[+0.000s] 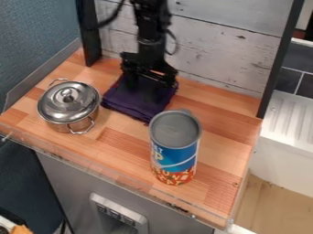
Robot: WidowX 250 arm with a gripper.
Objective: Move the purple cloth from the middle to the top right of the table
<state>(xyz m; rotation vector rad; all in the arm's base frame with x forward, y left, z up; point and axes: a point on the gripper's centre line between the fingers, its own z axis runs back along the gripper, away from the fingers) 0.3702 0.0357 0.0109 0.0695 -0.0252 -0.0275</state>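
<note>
Cloth [136, 103], deep purple, lies in soft, layered folds toward the back of the table [113, 135], left of its centre, behind and between a pot [67, 124] and a tall can [175, 157]. Its outline is roughly squarish, with a loose corner pointing toward the can. The tabletop is wood, made of pale and reddish-brown strips, with a clear strip [116, 175] along its front edge.

The pot, at the left, is shiny metal, round and squat, with looped wire handles and a domed lid [56, 100] topped by a rounded knob. The can is an upright cylinder, blue above and orange-red below, capped by a flat grey lid [175, 130]. Behind the table stands a board [214, 55] of whitish, weathered planks marked by dark knots, between black uprights. The wall [36, 34] at the left is blue and finely textured; at the right is a white ribbed surface [290, 116].

The black, angular gripper [144, 87] hangs down over the cloth, hiding part of its back half. Whether it is apart, together or clamped on the fabric, I cannot tell.
</note>
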